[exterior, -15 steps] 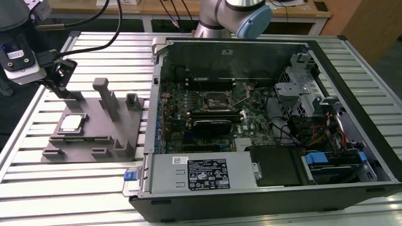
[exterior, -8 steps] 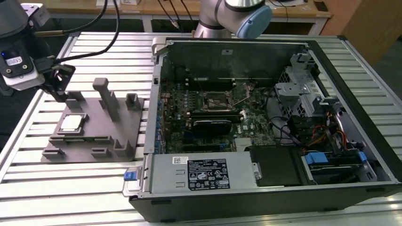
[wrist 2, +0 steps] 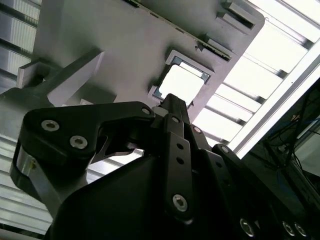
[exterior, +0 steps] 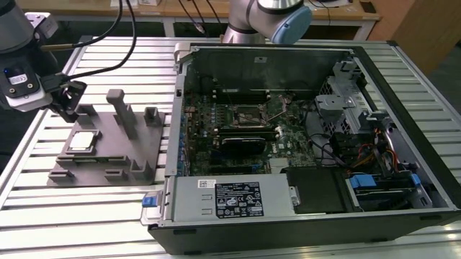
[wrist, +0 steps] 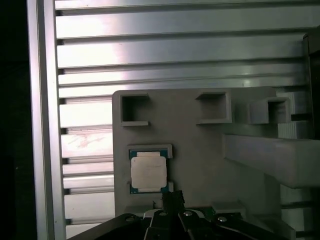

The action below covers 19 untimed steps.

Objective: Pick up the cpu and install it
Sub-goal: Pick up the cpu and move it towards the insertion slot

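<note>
My jaws were pinched together on nothing, my gripper [exterior: 68, 110] hanging over the far edge of the grey tray [exterior: 119, 151]. In the exterior view the cpu [exterior: 82, 141] lay flat in its tray pocket at my 5 o'clock, near but untouched. Both wrist views showed it just ahead of me. The open case [exterior: 374, 65] sat at the tray's 3 o'clock, with its socket [exterior: 250, 114] well apart from me.
</note>
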### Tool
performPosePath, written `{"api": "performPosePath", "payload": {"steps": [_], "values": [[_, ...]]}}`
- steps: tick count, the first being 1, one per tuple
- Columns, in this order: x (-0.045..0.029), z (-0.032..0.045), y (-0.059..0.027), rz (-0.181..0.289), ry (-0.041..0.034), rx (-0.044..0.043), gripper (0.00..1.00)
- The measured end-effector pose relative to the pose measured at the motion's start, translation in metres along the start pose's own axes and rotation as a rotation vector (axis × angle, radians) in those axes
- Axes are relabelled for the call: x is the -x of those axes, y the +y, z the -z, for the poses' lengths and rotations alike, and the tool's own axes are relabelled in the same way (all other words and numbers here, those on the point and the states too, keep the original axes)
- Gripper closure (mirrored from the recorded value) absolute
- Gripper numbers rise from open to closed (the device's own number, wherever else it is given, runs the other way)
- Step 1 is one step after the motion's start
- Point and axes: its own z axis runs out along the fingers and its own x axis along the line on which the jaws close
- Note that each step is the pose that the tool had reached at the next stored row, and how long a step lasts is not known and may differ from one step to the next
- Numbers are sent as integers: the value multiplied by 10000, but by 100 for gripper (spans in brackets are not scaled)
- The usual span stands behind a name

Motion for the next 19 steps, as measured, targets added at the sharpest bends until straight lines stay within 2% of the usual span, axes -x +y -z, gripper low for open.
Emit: {"api": "performPosePath", "payload": {"steps": [19], "values": [[-87, -315, -45, 2, -1, 0, 89]]}}
